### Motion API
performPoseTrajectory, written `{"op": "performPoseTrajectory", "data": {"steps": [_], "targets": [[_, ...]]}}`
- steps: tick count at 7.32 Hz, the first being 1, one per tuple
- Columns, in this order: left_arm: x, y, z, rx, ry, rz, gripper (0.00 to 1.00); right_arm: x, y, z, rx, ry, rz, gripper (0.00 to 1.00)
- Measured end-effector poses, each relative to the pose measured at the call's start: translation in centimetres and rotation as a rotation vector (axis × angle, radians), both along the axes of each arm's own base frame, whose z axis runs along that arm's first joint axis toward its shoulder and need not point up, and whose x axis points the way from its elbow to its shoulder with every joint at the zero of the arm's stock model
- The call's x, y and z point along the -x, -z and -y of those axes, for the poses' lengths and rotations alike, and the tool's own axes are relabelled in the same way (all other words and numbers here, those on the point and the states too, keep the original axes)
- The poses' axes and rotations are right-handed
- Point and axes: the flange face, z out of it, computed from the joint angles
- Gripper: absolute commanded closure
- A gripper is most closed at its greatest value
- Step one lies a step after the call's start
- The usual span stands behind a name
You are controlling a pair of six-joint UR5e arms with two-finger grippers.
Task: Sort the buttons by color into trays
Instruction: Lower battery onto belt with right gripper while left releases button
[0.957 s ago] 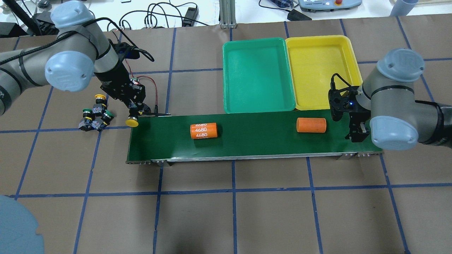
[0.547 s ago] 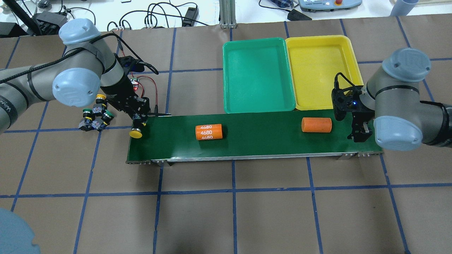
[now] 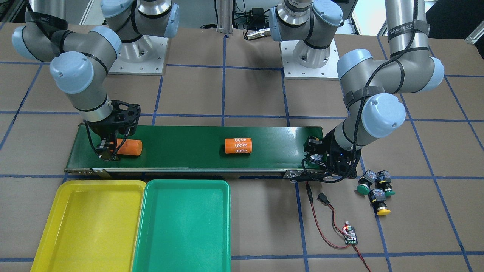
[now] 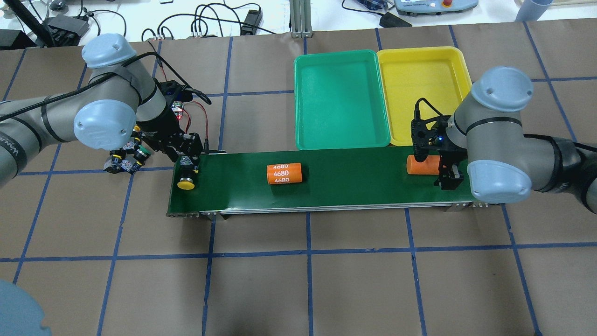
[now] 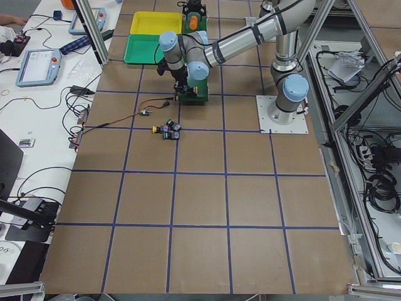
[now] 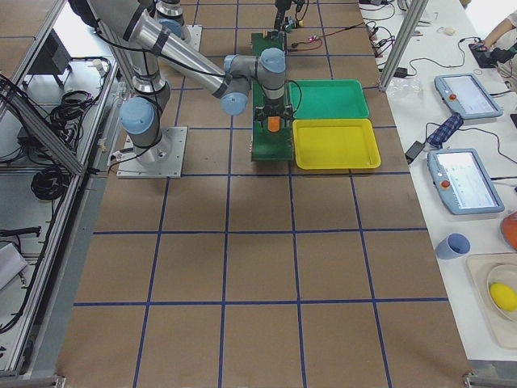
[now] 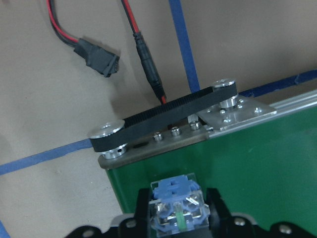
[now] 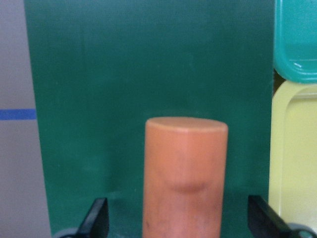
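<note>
My left gripper [image 4: 187, 169] is shut on a yellow button [image 4: 185, 184] and holds it over the left end of the dark-green conveyor belt [image 4: 350, 184]. The left wrist view shows the button's blue terminal end [image 7: 176, 206] between the fingers. Three more buttons, two green and one yellow, lie in a cluster [image 4: 125, 158] on the table left of the belt, right of it in the front-facing view [image 3: 374, 187]. The teal-green tray [image 4: 340, 98] and yellow tray [image 4: 424, 88] stand empty behind the belt. My right gripper [image 4: 448, 176] is open, its fingers [image 8: 98, 222] on either side of a plain orange cylinder [image 8: 183, 173].
A second orange cylinder marked 4680 [image 4: 284, 173] lies on the middle of the belt. A small circuit board [image 3: 349, 234] with red and black wires lies by the belt's left end, close to my left arm.
My left gripper carried the yellow button from the table edge onto the belt's left end. Both cylinders moved right along the belt. My right gripper moved left and now straddles the plain cylinder.
</note>
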Motion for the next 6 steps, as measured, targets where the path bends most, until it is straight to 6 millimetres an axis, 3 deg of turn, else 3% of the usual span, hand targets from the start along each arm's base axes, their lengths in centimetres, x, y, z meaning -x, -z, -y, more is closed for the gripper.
{"op": "performPoseTrajectory", "data": {"steps": [2, 3, 4, 6], "targets": [[-0.5, -3.0, 0.8, 0.058, -0.019, 0.02, 0.0, -1.5, 0.0, -0.1, 0.002, -0.005, -0.002, 0.0], [-2.0, -5.2, 1.9, 0.102, -0.037, 0.05, 0.0, -1.4, 0.0, 0.1, 0.007, -0.015, -0.01, 0.0], [-4.9, -6.7, 3.2, 0.132, -0.07, 0.089, 0.0, -0.6, 0.0, 0.2, 0.008, -0.025, -0.016, 0.0], [-12.7, -6.2, 4.5, 0.161, -0.082, 0.124, 0.0, 3.3, 0.3, 0.6, -0.007, -0.039, -0.022, 0.0]]}}
